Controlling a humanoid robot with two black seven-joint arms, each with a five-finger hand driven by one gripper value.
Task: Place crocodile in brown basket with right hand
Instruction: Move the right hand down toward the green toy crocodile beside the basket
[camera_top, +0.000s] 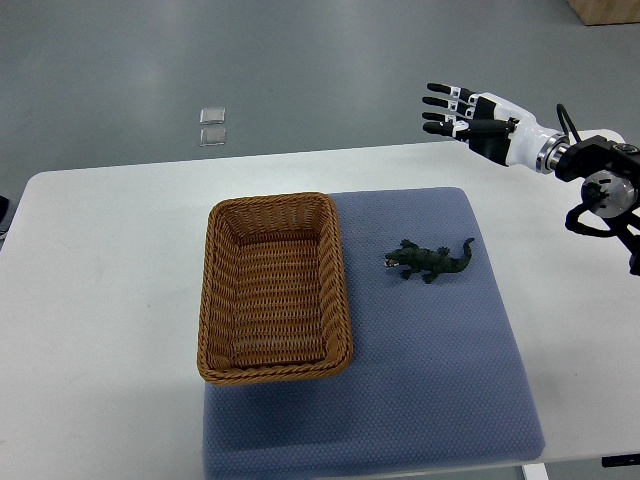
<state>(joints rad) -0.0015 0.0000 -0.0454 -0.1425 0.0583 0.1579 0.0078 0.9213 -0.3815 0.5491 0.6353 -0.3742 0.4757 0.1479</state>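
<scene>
White and black, the right robot hand (462, 112) reaches in from the right edge, held above the far right corner of the table (100, 300). Its fingers (442, 101) are stretched out straight and slightly apart, pointing left, holding and touching nothing. The dark green crocodile (430, 261) lies on the blue mat (430, 380), well apart from the robot hand and nearer the camera. Its long axis runs roughly left to right, the open mouth pointing left toward the brown basket (273, 288) and the tail curling up toward the right. The woven basket sits on the mat's left edge, just beside the crocodile, with nothing inside
</scene>
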